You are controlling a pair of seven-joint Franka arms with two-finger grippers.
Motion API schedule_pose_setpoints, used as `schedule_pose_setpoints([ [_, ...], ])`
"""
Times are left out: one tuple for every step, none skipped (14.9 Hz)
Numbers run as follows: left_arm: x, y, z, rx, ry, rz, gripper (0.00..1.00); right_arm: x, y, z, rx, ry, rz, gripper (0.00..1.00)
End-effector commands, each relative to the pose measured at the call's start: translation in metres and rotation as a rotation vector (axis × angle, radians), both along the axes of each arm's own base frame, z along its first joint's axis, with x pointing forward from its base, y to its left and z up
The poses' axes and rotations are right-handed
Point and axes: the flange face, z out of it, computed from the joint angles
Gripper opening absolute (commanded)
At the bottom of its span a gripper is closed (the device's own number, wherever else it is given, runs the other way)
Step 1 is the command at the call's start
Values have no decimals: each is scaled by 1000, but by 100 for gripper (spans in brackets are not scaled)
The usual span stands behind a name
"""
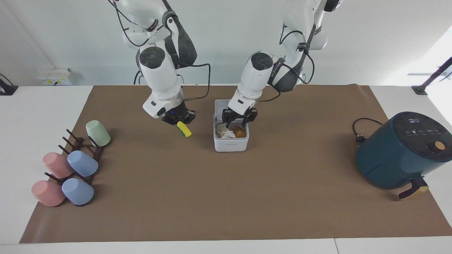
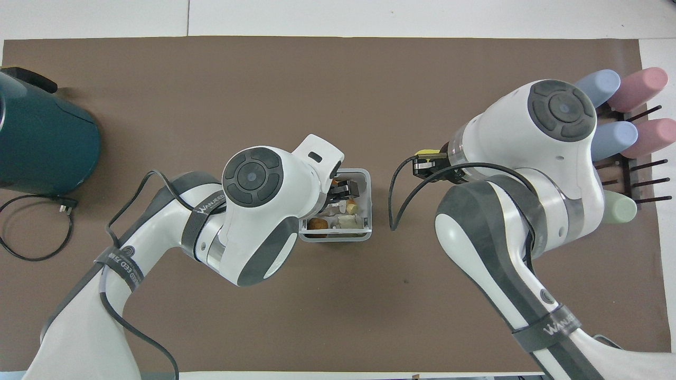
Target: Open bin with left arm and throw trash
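The white bin (image 1: 231, 144) (image 2: 368, 211) stands open mid-table, its lid (image 1: 219, 106) upright on the side nearer the robots. Inside lie a golden-brown lump (image 1: 239, 132) (image 2: 317, 224) and crumpled white tissue (image 1: 227, 134) (image 2: 346, 222). My left gripper (image 1: 236, 123) (image 2: 346, 190) hovers open just over the bin's mouth, holding nothing. My right gripper (image 1: 179, 121) (image 2: 425, 164) is shut on a yellow sponge piece (image 1: 184, 129) (image 2: 425, 153), raised over the mat beside the bin, toward the right arm's end.
A dark-teal air fryer (image 1: 402, 151) (image 2: 42, 148) with its cable (image 1: 360, 130) sits at the left arm's end. A dark rack with pastel cups (image 1: 70, 165) (image 2: 612, 132) lies at the right arm's end. A brown mat (image 1: 226, 197) covers the table.
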Motion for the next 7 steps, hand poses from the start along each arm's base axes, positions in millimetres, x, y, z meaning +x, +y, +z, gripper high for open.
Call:
schedule_pose_setpoints([
  [19,24,27,-24,-5,52,100,-1,28,3,41,-30,-94,0],
  [34,39,42,-28,-4,78,100,-6,45,4,51,-39,-129,0],
  [48,53,61,-31,-6,97,100,-12,63,5,64,-54,-157,0],
  [64,75,76,-33,-11,130,100,-17,80,5,77,-63,-184,0],
  [79,102,93,-33,-29,166,100,-21,93,4,89,-68,-209,0],
  [87,127,104,-32,-52,180,100,-25,109,1,113,-71,-231,0],
  [93,155,116,-26,-73,186,100,-30,121,0,141,-71,-251,0],
])
